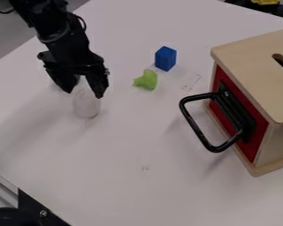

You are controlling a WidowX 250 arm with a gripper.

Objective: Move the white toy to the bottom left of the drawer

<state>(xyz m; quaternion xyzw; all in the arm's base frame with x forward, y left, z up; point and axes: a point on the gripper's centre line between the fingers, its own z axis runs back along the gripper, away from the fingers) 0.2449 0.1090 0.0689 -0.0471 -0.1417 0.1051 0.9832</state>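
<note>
**Black bracket [32, 205] at the near corner; gripper [83, 94] spread at the white toy [86, 106]**

Nearest the camera, the bracket sits at the table's [141, 190] lower-left edge. Farther up on the left, the gripper hangs with its fingers set wide and nothing clamped between them. Just below the fingertips is the white toy, pale and rounded, on the white tabletop; whether either finger touches it, I cannot tell.

The step in hand looks like the grasp. Lower a little further so the pads straddle the toy's middle rather than pinch its top, keep it centred, then close evenly and gently. A smooth, rounded body could squirt out or tip if one finger lands first. Check the hold with a short straight lift.

The carry should run toward the near side of the table, keeping well away from the green toy [147, 80] and blue block [165, 58]. Beware the black handle [195, 126] jutting from the closed red-fronted drawer [258, 132] of the wooden box [250, 48]. Set the toy down at the drawer's lower left, apart from that handle, and open only once it bears on the table.
</note>
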